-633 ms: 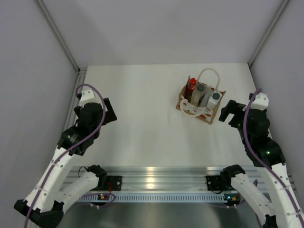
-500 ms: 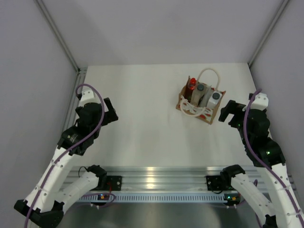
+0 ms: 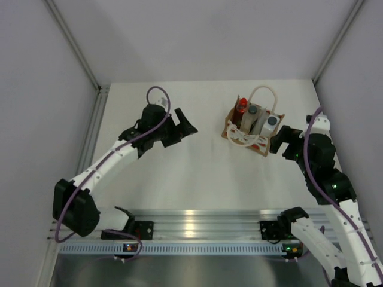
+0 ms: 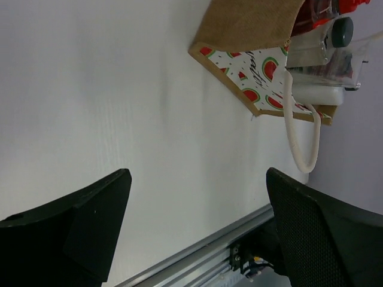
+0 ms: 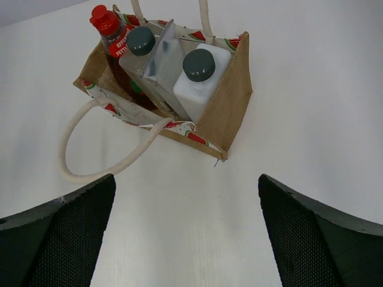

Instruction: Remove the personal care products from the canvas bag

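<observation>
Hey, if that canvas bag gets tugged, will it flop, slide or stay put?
The canvas bag probably keeps its shape: its walls stand boxy. It looks light, so it may slide or lift when a packed bottle is pulled. The rope handles look floppy; one droops over the side.

Top view, 12 o'clock = far wall. On table (image 3: 179, 179), at 2 o'clock from centre: canvas bag (image 3: 251, 142). Holds four products upright, in a row running 10 to 4 o'clock: first bottle (image 3: 242, 106) at the 10 end, second bottle (image 3: 254, 111) next, slim container (image 5: 158, 66) after it, last bottle (image 3: 272, 121) at the 4 end. Far handle loop (image 3: 263, 91) at bag's 12 o'clock; near handle loop (image 3: 239, 139) draped over its 7 o'clock side. Left gripper (image 3: 185, 122) at bag's 9 o'clock, well apart. Right gripper (image 3: 280, 142) at bag's 4 o'clock, just beside.
</observation>
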Controlling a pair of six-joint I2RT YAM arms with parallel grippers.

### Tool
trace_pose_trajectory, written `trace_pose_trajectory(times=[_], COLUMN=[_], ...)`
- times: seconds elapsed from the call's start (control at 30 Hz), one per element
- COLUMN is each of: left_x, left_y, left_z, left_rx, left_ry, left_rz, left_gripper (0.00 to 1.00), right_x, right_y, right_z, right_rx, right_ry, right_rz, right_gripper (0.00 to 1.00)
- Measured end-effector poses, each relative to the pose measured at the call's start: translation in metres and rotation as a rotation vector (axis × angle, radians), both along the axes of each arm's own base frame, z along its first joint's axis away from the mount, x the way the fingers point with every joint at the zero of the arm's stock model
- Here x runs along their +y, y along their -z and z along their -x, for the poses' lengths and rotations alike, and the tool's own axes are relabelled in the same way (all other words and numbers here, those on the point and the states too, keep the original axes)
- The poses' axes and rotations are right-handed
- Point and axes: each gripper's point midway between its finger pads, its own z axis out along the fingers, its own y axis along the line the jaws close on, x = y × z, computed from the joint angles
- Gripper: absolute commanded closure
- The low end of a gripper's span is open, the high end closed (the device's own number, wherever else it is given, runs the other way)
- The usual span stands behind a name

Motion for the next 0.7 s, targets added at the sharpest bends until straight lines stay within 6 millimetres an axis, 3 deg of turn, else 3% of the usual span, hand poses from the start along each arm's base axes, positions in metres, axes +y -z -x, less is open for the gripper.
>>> trace_pose_trajectory(times=[0.13,0.33,0.47,0.53,0.7], left_x=[-0.061,-0.144,-0.169,-0.175,-0.18], left_y=[0.016,-0.005,0.008,0.026,0.073], left_z=[-0.024,-0.08,-0.103,-0.112,-0.119], left_rx=[0.074,0.0,-0.024,-0.011,0.045], left_ry=[0.129,0.3,0.344,0.351,0.367], left_rz=[0.071,0.163,0.161,0.143,0.098], left_gripper=[0.04,0.14,0.27,0.39,0.48], right_x=[0.005,0.01,0.012,0.013,0.019], right_y=[-0.001,-0.012,-0.019,-0.02,-0.019], right_z=[0.002,0.011,0.018,0.019,0.021], right_rx=[-0.005,-0.05,-0.082,-0.086,-0.081], right_ry=[-0.025,-0.068,-0.088,-0.098,-0.129], right_rz=[-0.014,-0.042,-0.057,-0.06,-0.068], right_gripper=[0.01,0.01,0.0,0.0,0.01])
